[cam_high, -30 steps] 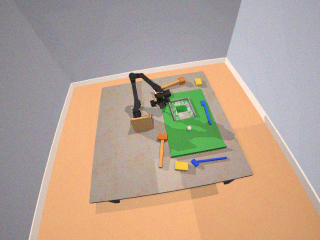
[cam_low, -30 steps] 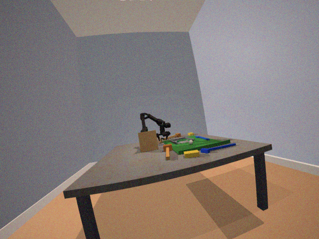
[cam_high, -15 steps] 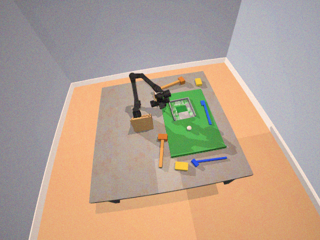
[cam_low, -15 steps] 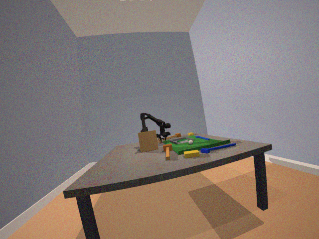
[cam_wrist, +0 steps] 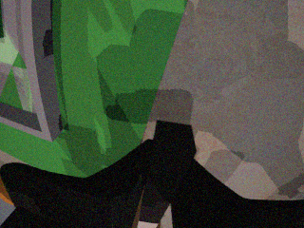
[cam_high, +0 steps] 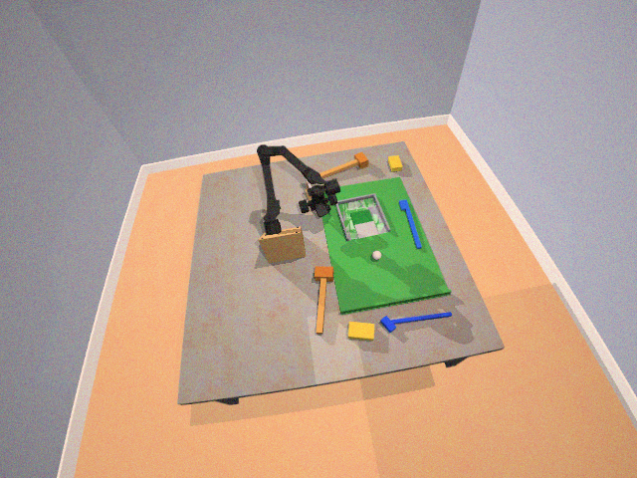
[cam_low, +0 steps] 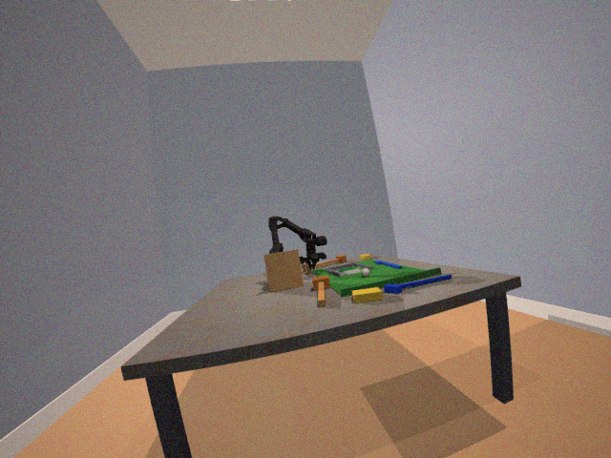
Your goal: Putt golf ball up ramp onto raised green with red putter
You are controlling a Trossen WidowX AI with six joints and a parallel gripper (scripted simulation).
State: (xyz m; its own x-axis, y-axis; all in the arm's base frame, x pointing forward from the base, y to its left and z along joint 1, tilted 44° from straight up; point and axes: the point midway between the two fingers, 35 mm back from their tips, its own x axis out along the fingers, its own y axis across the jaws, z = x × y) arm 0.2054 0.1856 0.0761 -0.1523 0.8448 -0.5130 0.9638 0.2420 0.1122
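At frame centre, the black gripper point(cam_wrist: 159, 184) clamps the slim, dark-handled red putter point(cam_wrist: 152, 216) beside the matte green mat point(cam_wrist: 102, 70).

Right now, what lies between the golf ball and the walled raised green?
In the top view, only bare green mat lies between the golf ball and the open side of the raised green; no putter or block stands there.

Blue-grey walls point(cam_low: 197, 162) with white skirting; orange floor point(cam_low: 444, 355) — grey table point(cam_low: 256, 320) on dark legs.
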